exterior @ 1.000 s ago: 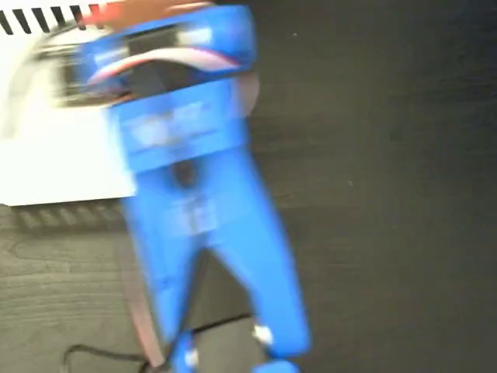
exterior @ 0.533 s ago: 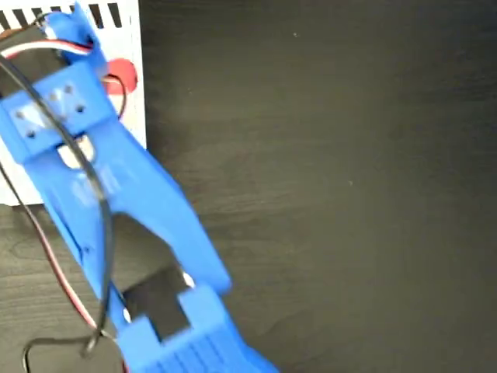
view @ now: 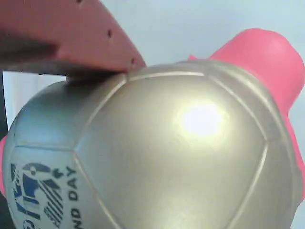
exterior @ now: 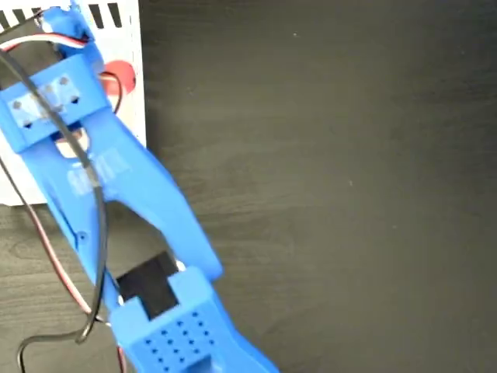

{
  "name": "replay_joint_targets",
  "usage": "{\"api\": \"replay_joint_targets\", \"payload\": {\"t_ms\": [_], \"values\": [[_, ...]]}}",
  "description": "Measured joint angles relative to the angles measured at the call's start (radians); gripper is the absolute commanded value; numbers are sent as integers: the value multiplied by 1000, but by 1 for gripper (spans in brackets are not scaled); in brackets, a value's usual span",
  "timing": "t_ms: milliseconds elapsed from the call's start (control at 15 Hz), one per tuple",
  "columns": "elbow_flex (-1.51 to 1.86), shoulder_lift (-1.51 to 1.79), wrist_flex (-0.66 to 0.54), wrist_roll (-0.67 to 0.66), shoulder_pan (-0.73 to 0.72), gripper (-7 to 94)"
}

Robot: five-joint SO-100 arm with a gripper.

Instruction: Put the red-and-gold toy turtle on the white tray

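Wrist view, nearest first: filling almost the whole frame, the red-and-gold toy turtle [view: 157, 152], its shiny domed shell scored with seams and catching a bright glare. Printed dark on the lower left of the shell, a striped logo and the readable letters "ND DAY", the rest cut off by the frame edge. Pressed along the shell's upper left, one reddish finger [view: 71, 38] of the gripper; second finger out of view, so a grasp or a loosened hold cannot be told. Poking out at upper right, a red-pink part of the turtle. Behind, the pale surface of the white tray [view: 190, 24].

Fixed view from above: near the bottom edge, the blue arm [exterior: 116, 194] with a perforated housing, rising diagonally to the upper left corner, black and red cables trailing beside it. Under the arm's far end, a red sliver of the turtle [exterior: 124, 76], close to the tray's right edge [exterior: 140, 93]. Along the tray's top edge, slanted black slots [exterior: 105, 14]. To the right, wide open dark wood-grain table [exterior: 334, 194].
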Motion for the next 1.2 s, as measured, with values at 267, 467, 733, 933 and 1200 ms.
{"api": "replay_joint_targets", "payload": {"t_ms": [267, 467, 733, 933, 1200], "values": [[-64, -52, 0, -12, 3, 4], [-74, -83, 0, -28, 3, 32], [-100, -86, 0, -38, -28, 59], [-101, -86, 0, -48, -37, 59], [-101, -86, 0, -49, -35, 59]]}}
